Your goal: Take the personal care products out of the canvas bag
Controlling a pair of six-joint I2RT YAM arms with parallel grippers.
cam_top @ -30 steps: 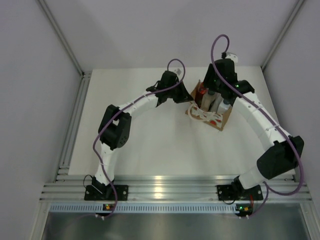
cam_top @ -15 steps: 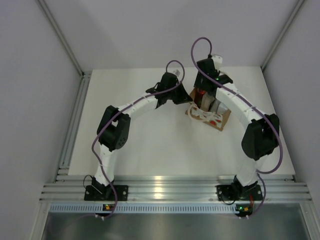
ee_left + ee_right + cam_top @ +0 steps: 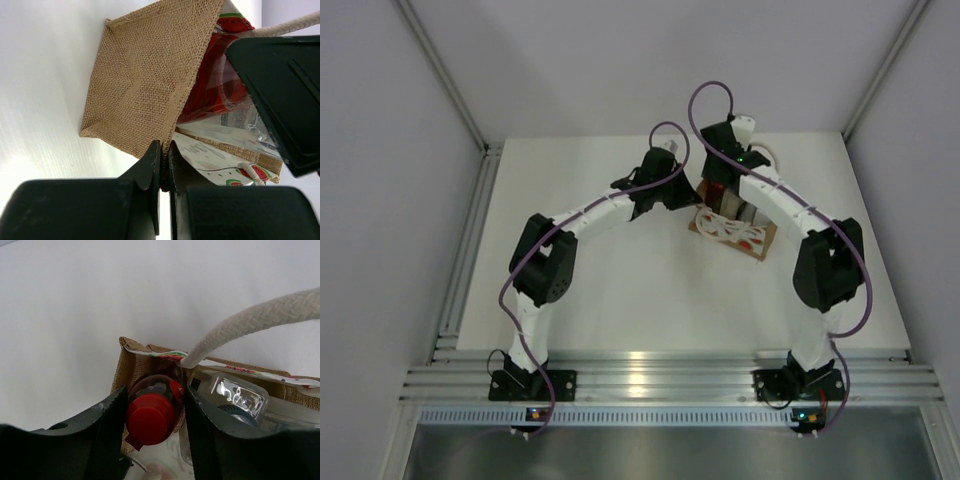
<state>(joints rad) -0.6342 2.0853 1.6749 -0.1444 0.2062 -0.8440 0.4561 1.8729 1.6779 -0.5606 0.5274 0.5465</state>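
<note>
The canvas bag (image 3: pixel 738 232) stands at the back middle of the table; its tan weave (image 3: pixel 145 75) fills the left wrist view. My left gripper (image 3: pixel 686 190) (image 3: pixel 165 162) is shut on the bag's left rim. My right gripper (image 3: pixel 722 186) (image 3: pixel 152 412) is open, pointing down into the bag's left end, with a finger close on each side of the red bottle (image 3: pixel 150 420). The red bottle also shows through the bag's opening (image 3: pixel 215 85). A whitish bottle (image 3: pixel 240 399) stands beside it. The slim grey one shows too.
A cream rope handle (image 3: pixel 250 320) arches just beyond my right fingers. The bag's printed side (image 3: pixel 220 160) faces the near edge. Grey walls enclose the table (image 3: pixel 620 270) on three sides.
My right arm has swung left over the bag, and its gripper now straddles the red bottle at the bag's left end. My left gripper has stayed on the rim.
</note>
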